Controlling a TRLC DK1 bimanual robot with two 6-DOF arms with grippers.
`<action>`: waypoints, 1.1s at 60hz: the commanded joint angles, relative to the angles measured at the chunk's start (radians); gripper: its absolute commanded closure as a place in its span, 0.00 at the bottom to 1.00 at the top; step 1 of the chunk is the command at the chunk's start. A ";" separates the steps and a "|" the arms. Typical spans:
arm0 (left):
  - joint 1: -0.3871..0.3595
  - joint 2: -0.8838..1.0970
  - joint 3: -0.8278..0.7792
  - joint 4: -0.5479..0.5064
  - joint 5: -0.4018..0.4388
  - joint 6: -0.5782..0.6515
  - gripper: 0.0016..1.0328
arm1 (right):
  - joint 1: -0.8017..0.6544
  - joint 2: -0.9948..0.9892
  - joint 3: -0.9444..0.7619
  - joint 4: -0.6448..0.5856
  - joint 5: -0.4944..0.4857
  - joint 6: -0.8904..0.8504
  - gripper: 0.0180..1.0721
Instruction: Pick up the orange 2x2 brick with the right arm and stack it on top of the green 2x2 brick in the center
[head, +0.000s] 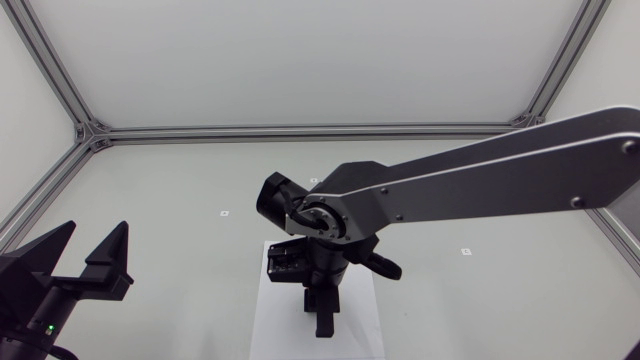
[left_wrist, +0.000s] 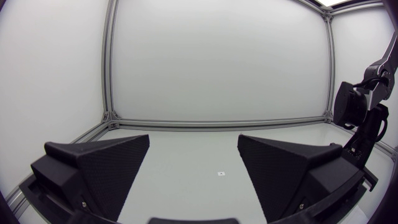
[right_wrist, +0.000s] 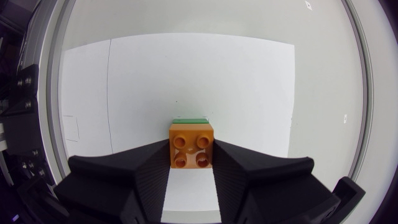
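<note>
In the right wrist view the orange 2x2 brick (right_wrist: 191, 144) sits studs-up between the black fingers of my right gripper (right_wrist: 191, 153), which is shut on it from both sides. A thin strip of the green 2x2 brick (right_wrist: 190, 119) shows just beyond and under the orange one; whether they touch I cannot tell. Seen from the head view, my right gripper (head: 322, 312) points down over the white sheet (head: 280, 330) and hides both bricks. My left gripper (head: 90, 262) stands open and empty at the table's left, far from the bricks.
The white sheet (right_wrist: 186, 74) lies under the bricks at the table's centre. An aluminium frame (head: 300, 131) borders the table. Small white markers (head: 225, 212) dot the grey surface. My right arm (left_wrist: 364, 118) shows beyond the left gripper's fingers (left_wrist: 99, 168).
</note>
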 joint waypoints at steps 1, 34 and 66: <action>0.002 -0.008 -0.041 -0.015 0.004 0.013 0.04 | 0.012 0.039 0.007 -0.018 0.006 0.016 0.94; 0.002 -0.008 -0.041 -0.015 0.004 0.013 0.04 | -0.011 0.144 0.041 -0.095 -0.003 0.018 0.94; 0.002 -0.008 -0.041 -0.015 0.004 0.013 0.04 | -0.004 0.124 -0.046 -0.029 0.029 0.033 0.94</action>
